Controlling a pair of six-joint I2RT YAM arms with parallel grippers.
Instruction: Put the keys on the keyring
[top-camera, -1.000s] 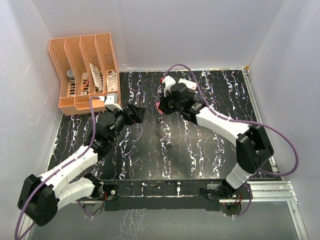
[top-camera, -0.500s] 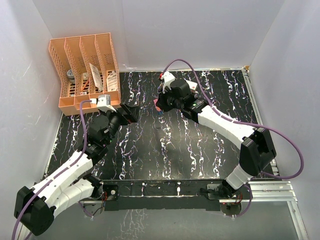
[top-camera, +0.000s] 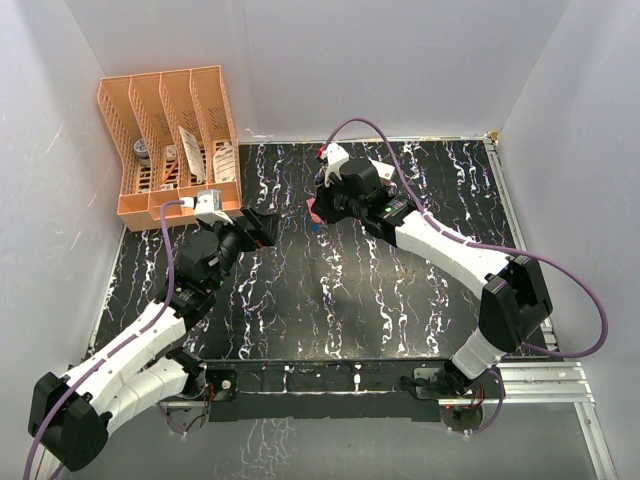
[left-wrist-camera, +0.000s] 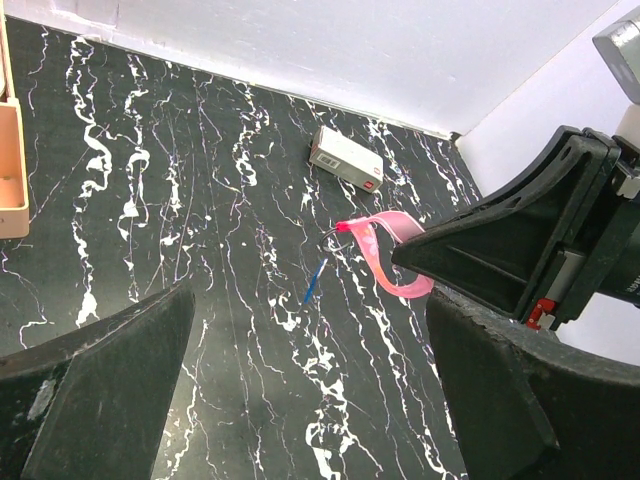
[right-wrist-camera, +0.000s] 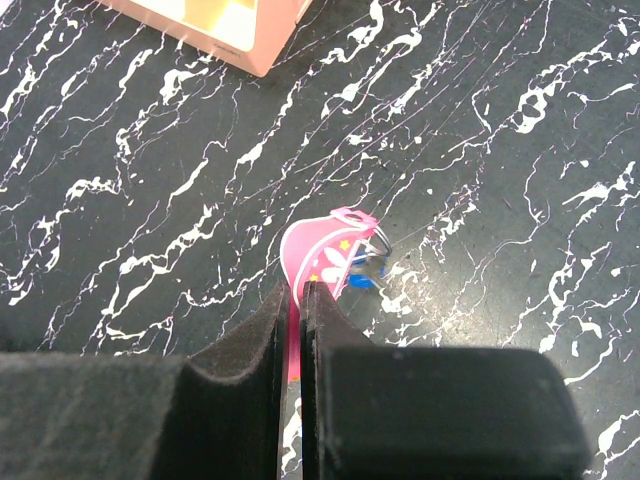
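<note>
My right gripper (top-camera: 322, 208) is shut on a pink looped strap (right-wrist-camera: 325, 258) printed with a rabbit and stars. A metal keyring (right-wrist-camera: 378, 240) hangs at the strap's end, and a small blue key (right-wrist-camera: 362, 277) hangs at the ring. In the left wrist view the strap (left-wrist-camera: 388, 258) juts from the right gripper, with the blue key (left-wrist-camera: 315, 282) dangling well above the table. I see no separate pink key. My left gripper (top-camera: 262, 228) is open and empty, left of the strap, with its jaws wide apart (left-wrist-camera: 310, 400).
An orange file organizer (top-camera: 170, 140) with papers stands at the back left; its corner shows in the right wrist view (right-wrist-camera: 215, 25). A white rectangular box (left-wrist-camera: 346, 158) lies near the back wall. The black marbled table (top-camera: 400, 290) ends at white walls.
The right gripper rose a little with the pink strap, then held still. The left gripper shifted slightly to the left.
</note>
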